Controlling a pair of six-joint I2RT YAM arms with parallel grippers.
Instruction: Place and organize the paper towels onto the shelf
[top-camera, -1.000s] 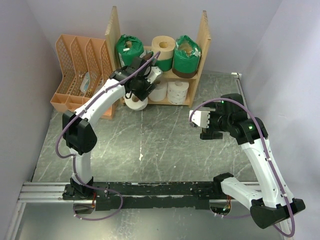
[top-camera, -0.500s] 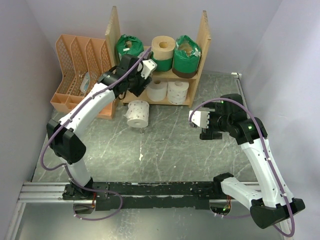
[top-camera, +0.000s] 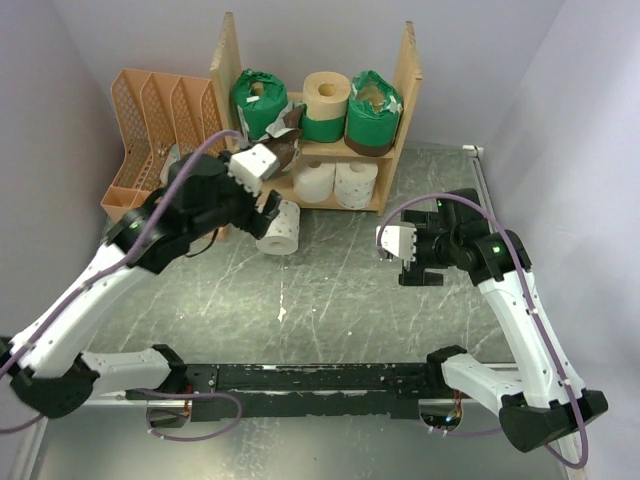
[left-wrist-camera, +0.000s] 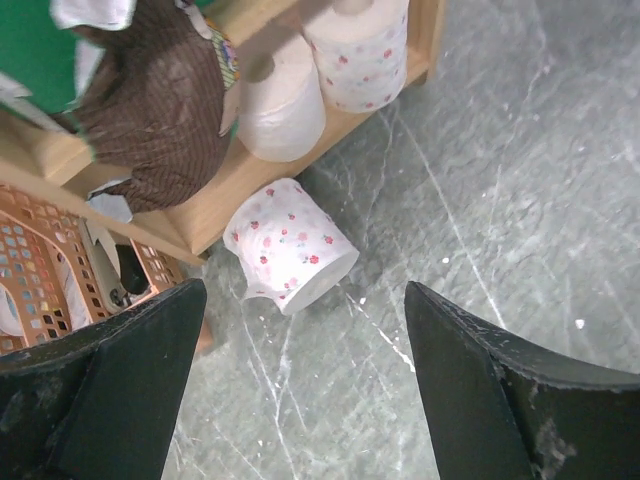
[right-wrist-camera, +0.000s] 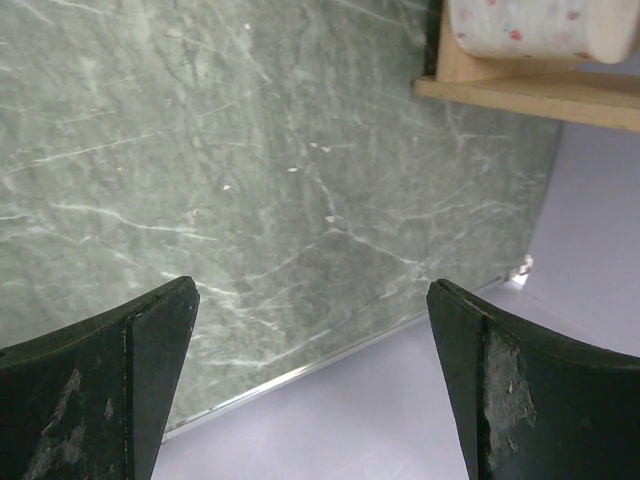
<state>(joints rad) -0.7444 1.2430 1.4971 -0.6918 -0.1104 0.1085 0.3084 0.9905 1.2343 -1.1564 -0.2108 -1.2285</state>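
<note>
The wooden shelf (top-camera: 410, 80) stands at the back. Its upper board holds a green roll (top-camera: 256, 98), a cream roll (top-camera: 326, 92) and a green-and-brown roll (top-camera: 372, 108). A brown wrapped roll (left-wrist-camera: 160, 100) leans at the lower board's left front. The lower board holds two white rolls (top-camera: 317, 182) (top-camera: 355, 183). A white flowered roll (top-camera: 280, 227) lies on its side on the table in front of the shelf's left end; it also shows in the left wrist view (left-wrist-camera: 285, 240). My left gripper (top-camera: 262, 172) (left-wrist-camera: 303, 330) is open and empty above that roll. My right gripper (top-camera: 392, 243) (right-wrist-camera: 312, 295) is open and empty over bare table.
An orange lattice file rack (top-camera: 160, 125) stands left of the shelf, its corner in the left wrist view (left-wrist-camera: 50, 250). Purple walls close in the table on the left, back and right. The table's right edge strip (right-wrist-camera: 330, 360) lies below my right gripper.
My left arm has raised its gripper in front of the shelf. The flowered roll, under the gripper a second ago, now lies free on the table. The right arm has barely moved.
</note>
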